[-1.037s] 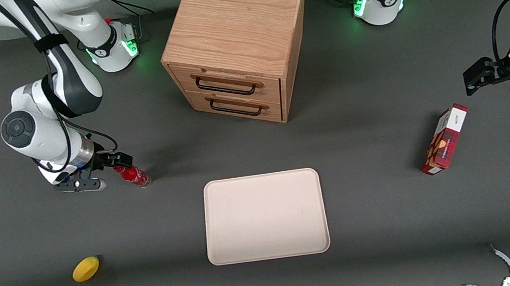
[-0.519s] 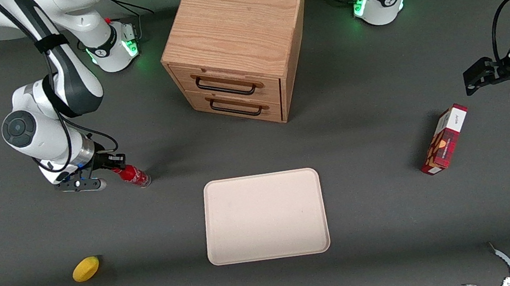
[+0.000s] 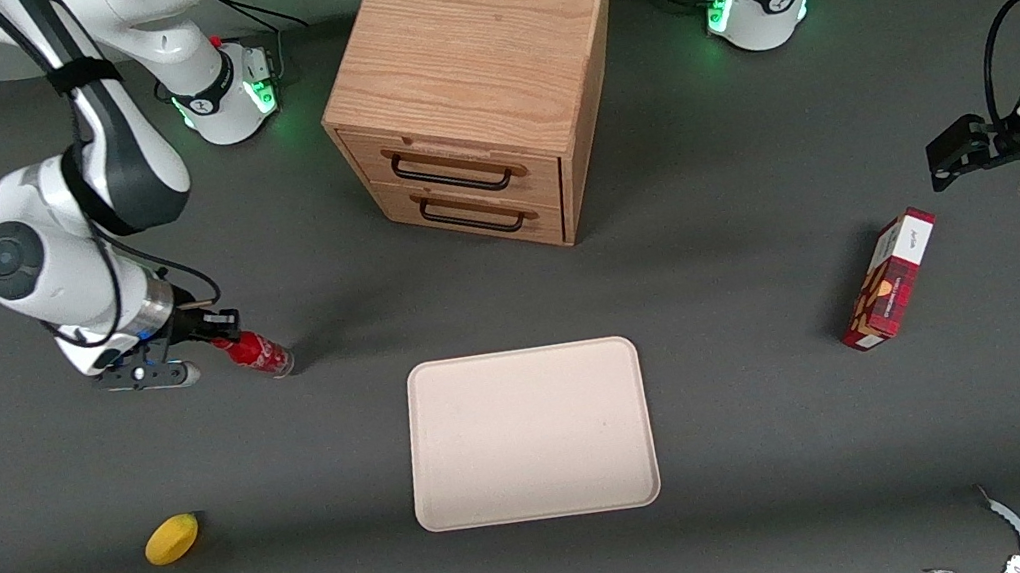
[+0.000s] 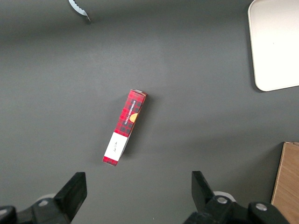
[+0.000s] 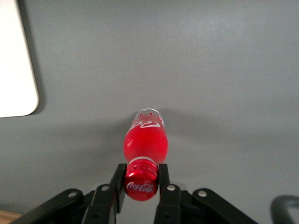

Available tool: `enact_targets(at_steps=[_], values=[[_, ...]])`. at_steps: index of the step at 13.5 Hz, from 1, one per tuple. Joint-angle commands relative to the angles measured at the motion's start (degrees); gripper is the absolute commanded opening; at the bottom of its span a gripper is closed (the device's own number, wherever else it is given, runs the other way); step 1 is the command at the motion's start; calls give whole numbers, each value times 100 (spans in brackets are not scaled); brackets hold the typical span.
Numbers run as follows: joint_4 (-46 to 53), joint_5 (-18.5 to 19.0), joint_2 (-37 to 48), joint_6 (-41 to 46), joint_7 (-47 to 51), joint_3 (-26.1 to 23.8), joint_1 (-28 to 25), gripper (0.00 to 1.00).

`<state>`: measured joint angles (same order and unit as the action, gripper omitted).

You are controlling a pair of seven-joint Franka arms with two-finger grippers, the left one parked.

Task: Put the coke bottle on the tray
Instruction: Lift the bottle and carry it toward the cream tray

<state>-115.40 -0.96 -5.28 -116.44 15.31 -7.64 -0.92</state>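
Observation:
The coke bottle (image 3: 257, 354) is small, slim and red with white lettering. It is tilted, its base touching or just above the table toward the working arm's end. My gripper (image 3: 219, 336) is shut on its red cap. In the right wrist view the two black fingers (image 5: 117, 182) press both sides of the cap of the coke bottle (image 5: 144, 142), with the gripper (image 5: 140, 179) around the neck. The cream-white tray (image 3: 529, 434) lies flat, nearer the front camera than the drawer cabinet; its corner shows in the right wrist view (image 5: 16, 65).
A wooden two-drawer cabinet (image 3: 471, 80) stands farther from the camera than the tray. A yellow lemon (image 3: 172, 538) lies near the table's front toward the working arm's end. A red rectangular carton (image 3: 888, 277) lies toward the parked arm's end, also in the left wrist view (image 4: 124, 127).
My gripper has closed on the bottle's cap and pulled slightly away from the tray, tilting the bottle and drawing it along a little.

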Motion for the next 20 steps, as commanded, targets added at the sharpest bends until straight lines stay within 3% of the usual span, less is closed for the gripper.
enact_targets(at_steps=[1,6,9,13,17,20], values=[[1401,-97,10,1322,-195,43,-22,0],[4327,-115,-1113,3274,138,-97,-241,0],[5525,51,-2088,3497,1224,-640,-399,0],[6143,728,-3249,2551,2711,-1177,-724,0],[6134,843,-4049,1144,3881,-1187,-971,0],[6126,1352,-4472,571,4322,-1187,-1129,0]])
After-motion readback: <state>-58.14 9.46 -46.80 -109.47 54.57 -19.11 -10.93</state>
